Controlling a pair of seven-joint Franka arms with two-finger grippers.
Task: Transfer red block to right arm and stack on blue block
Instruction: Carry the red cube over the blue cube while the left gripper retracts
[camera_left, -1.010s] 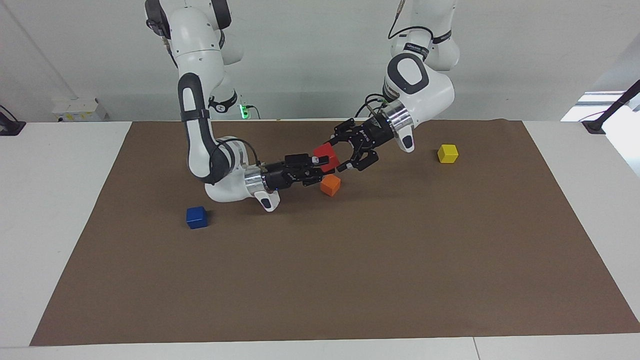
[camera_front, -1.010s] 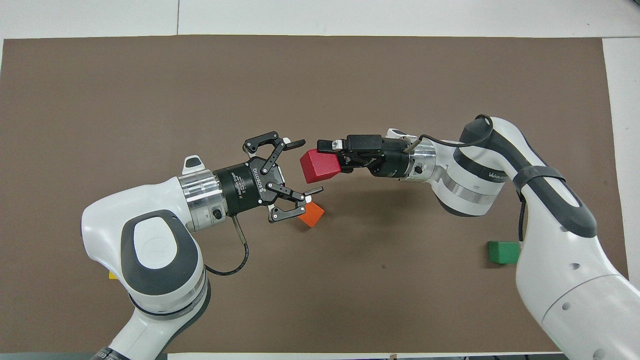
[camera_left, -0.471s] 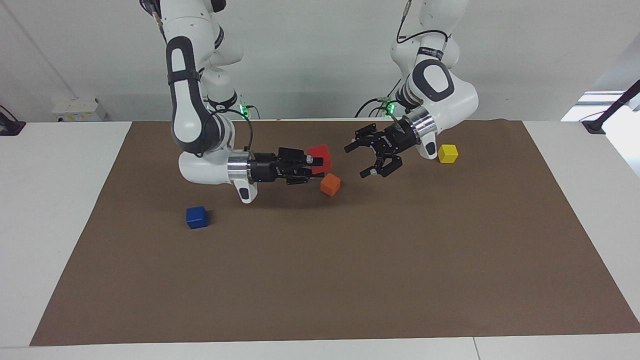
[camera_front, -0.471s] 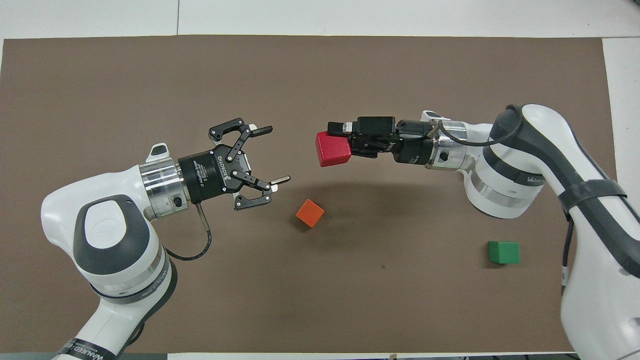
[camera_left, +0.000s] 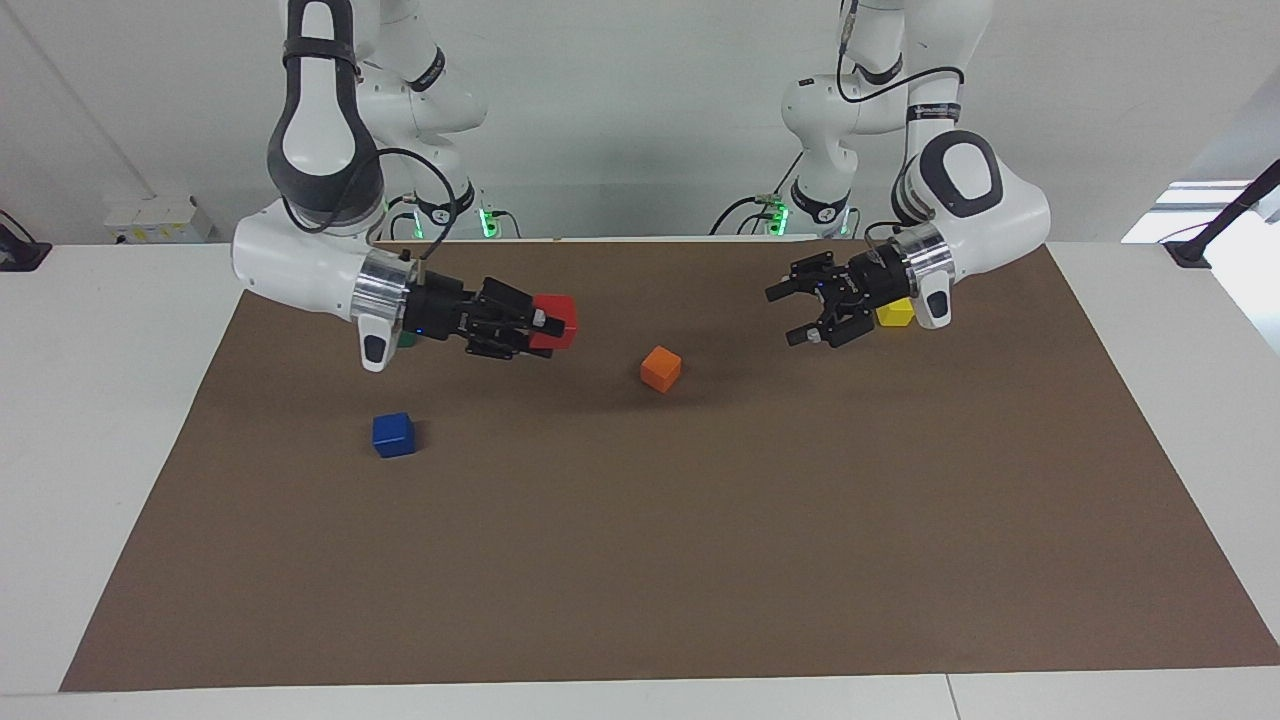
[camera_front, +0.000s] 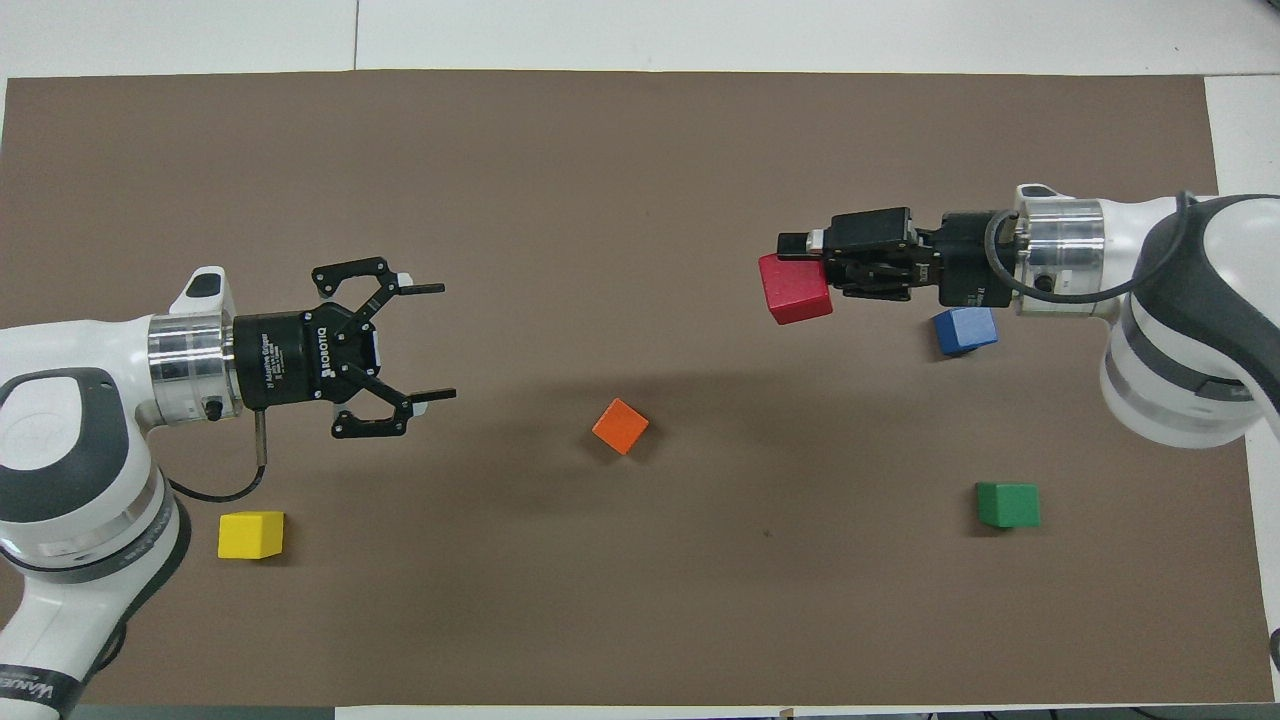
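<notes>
My right gripper (camera_left: 548, 325) is shut on the red block (camera_left: 556, 320) and holds it in the air above the brown mat. In the overhead view the right gripper (camera_front: 800, 275) and the red block (camera_front: 795, 290) are beside the blue block (camera_front: 964, 330), not over it. The blue block (camera_left: 393, 435) sits on the mat toward the right arm's end, apart from the gripper. My left gripper (camera_left: 782, 317) is open and empty, raised over the mat toward the left arm's end; it also shows in the overhead view (camera_front: 446, 341).
An orange block (camera_left: 661, 368) lies mid-mat, also in the overhead view (camera_front: 620, 426). A yellow block (camera_front: 251, 534) lies close to the left arm's base, partly covered by the left gripper in the facing view (camera_left: 897, 314). A green block (camera_front: 1008, 504) lies close to the right arm's base.
The two grippers have drawn apart. The right gripper carried the red block toward the right arm's end, near the blue block. The open left gripper pulled back toward the left arm's end.
</notes>
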